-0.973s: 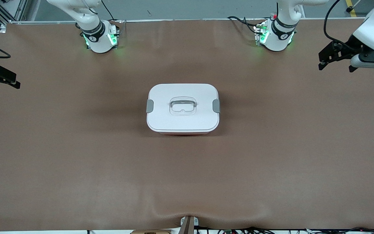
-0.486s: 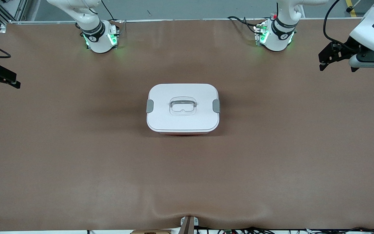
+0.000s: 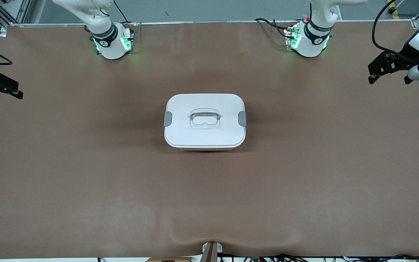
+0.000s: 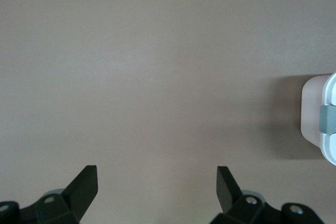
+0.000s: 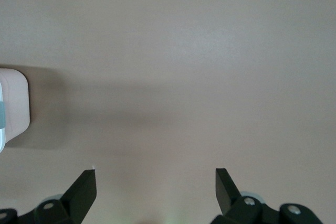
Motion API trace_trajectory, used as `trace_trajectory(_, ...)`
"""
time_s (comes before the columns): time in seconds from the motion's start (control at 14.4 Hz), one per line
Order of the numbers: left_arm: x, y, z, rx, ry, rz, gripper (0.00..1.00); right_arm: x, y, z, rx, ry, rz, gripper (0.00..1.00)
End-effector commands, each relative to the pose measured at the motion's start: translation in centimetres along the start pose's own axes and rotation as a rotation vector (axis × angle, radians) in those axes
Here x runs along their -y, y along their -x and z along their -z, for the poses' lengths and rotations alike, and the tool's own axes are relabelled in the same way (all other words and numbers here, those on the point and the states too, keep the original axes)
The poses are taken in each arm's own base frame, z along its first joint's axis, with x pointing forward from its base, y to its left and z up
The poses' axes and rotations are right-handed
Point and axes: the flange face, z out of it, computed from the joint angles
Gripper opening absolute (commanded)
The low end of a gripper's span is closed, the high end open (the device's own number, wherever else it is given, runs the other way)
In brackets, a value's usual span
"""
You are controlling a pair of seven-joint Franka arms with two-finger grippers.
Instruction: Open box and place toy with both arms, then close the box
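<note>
Looking first at the right gripper [image 5: 155, 176]. Hangs over the table [image 3: 86, 189] well in from the edge at the right arm's end. Opened wide, with nothing between the fingers. Probably parked out there to keep out of the way and wait.

Next, in the middle of the table, well away from every edge and corner: the white box [image 3: 204, 145]. Sits flat with its lid [image 3: 204, 136] on. Has a grey clip [image 3: 167, 119] on the end toward the right arm and another grey clip [image 3: 242, 118] on the end toward the left arm, so likely put there for each arm to reach one. Also a handle [image 3: 204, 117], lying flat on top.

No toy to see anywhere on the table. Could be inside the shut box, or somewhere out of view. Cannot tell which, so fits a box shut again just as well as one waiting to be opened.

Last, the left gripper [image 4: 156, 170]. Hangs over the table at the left arm's end, well in from the edge. Wide open too, holding nothing.
</note>
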Motion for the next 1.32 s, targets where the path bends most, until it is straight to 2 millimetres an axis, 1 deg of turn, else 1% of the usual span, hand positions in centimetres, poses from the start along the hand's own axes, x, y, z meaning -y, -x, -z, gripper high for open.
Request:
trace_trajectory(0.0,-0.08,-0.5,0.48,-0.007,-0.005,-0.002,1.0,0.26,0.07,0.54,-0.001,0.016,0.012,1.0)
trace_trajectory(0.14,0.16,-0.46,0.35,-0.001,-0.006,-0.006,1.0,-0.06,0.21,0.52,0.002,0.015,0.008,1.0)
trace_trajectory(0.28,-0.09,-0.34,0.46,0.002,-0.005,-0.011,1.0,-0.28,0.21,0.55,-0.003,0.005,0.001,1.0)
trace_trajectory(0.56,-0.27,-0.06,0.6,0.012,0.028,-0.017,1.0,0.3,0.1,0.7,-0.007,0.006,0.001,1.0)
trace_trajectory(0.83,-0.26,0.1,0.66,0.019,0.028,-0.019,1.0,-0.05,-0.28,0.62,-0.025,0.019,0.005,1.0)
trace_trajectory(1.04,-0.58,0.13,0.55,0.025,0.026,-0.023,1.0,0.38,-0.25,0.51,-0.019,0.019,0.006,1.0)
trace_trajectory(1.25,-0.67,0.04,0.39,0.028,0.026,-0.025,1.0,0.34,-0.42,0.56,-0.028,0.014,0.014,1.0)
